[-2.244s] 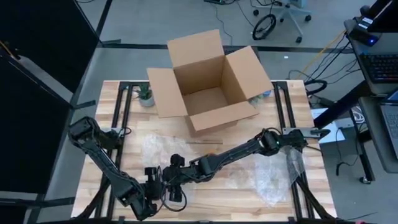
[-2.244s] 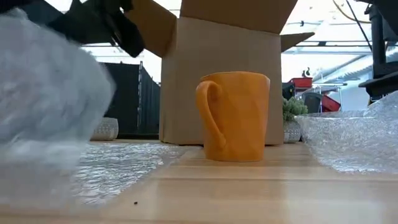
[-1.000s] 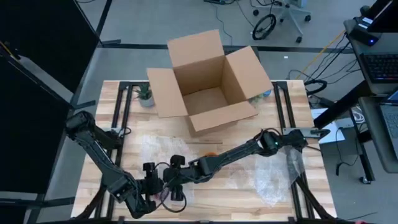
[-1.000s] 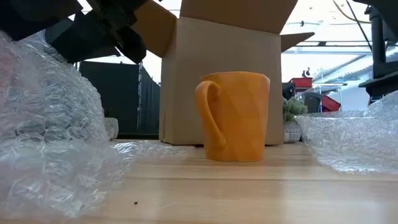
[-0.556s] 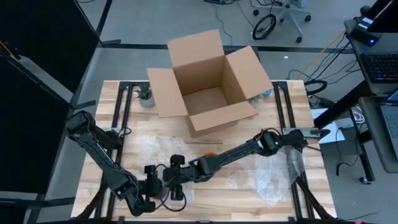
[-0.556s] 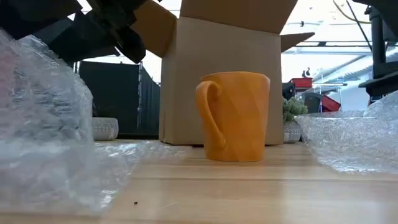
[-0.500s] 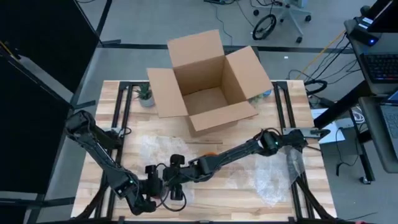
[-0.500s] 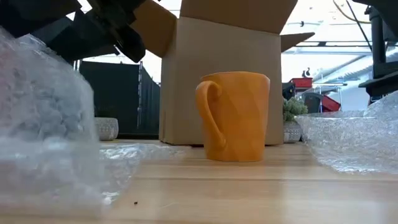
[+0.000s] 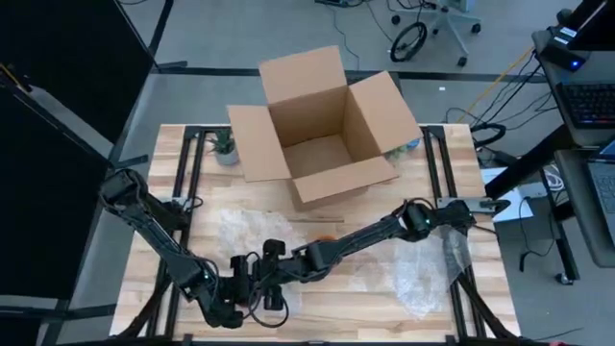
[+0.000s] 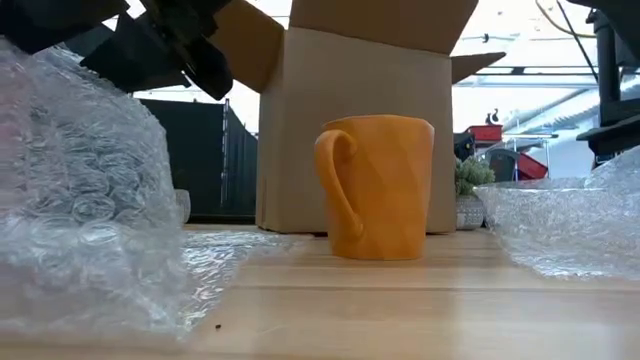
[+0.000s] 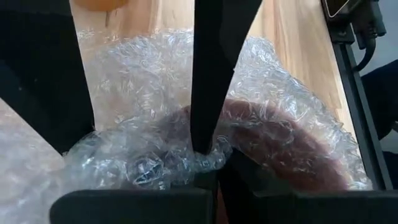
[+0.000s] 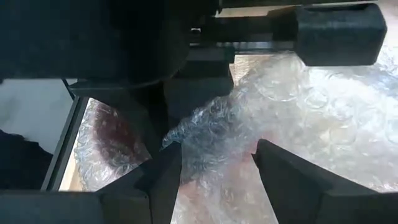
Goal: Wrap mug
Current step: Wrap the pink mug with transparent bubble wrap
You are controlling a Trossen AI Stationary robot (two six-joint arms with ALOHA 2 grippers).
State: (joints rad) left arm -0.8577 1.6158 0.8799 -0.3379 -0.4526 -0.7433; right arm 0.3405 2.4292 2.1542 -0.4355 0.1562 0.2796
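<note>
Left gripper (image 9: 233, 288) stays clamped on the bubble wrap (image 10: 80, 210), right gripper (image 9: 273, 271) open beside it.
Sheet has billowed up again; mug (image 10: 380, 186) stands bare, well apart.

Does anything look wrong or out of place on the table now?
Nothing is spilled or damaged. The orange mug stands upright, unwrapped, apart from the bubble wrap bunched where both hands meet.

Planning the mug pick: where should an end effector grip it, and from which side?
Grip the mug across its body from straight above. It stands upright and open-topped, with the handle sticking out sideways, so set the fingers clear of that. The box crowds its far side.
</note>
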